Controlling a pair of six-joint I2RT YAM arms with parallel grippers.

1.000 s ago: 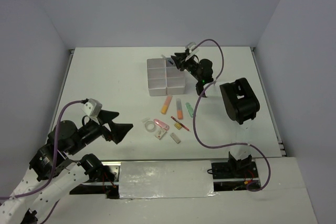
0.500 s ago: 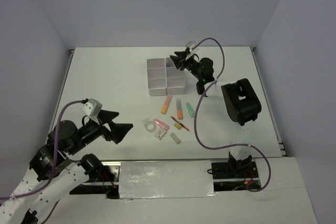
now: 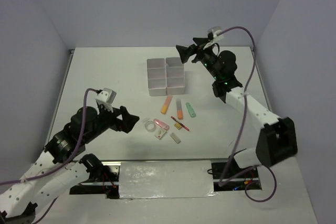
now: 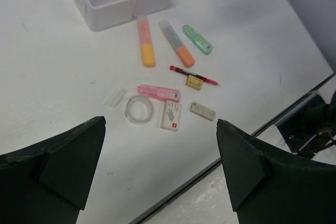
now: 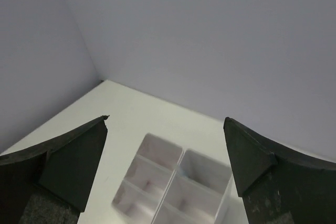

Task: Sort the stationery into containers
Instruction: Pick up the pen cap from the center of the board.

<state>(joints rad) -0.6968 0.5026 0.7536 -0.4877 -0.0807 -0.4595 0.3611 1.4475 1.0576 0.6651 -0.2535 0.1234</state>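
Right gripper (image 3: 185, 54): wide open, nothing in it. Hangs high by the far corner of the containers (image 3: 157, 91), pointing about level towards the wall.

Left gripper (image 3: 131, 120): wide open too, empty, well above the worktop (image 3: 105, 77), aimed at the stationery (image 3: 161, 125), likely to pick one.

Just ahead: tape ring (image 4: 138, 109), pink stick (image 4: 158, 93), erasers (image 4: 170, 115), red pen (image 4: 191, 75).

Past them, in a row by the boxes: peach highlighter (image 4: 143, 32), orange highlighter (image 4: 181, 51), green highlighter (image 4: 197, 39). All loose, easy to reach.

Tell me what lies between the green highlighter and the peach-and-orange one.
A grey-and-orange highlighter lies between the green highlighter and the peach-and-orange highlighter, touching neither; the left wrist view shows it clearest.
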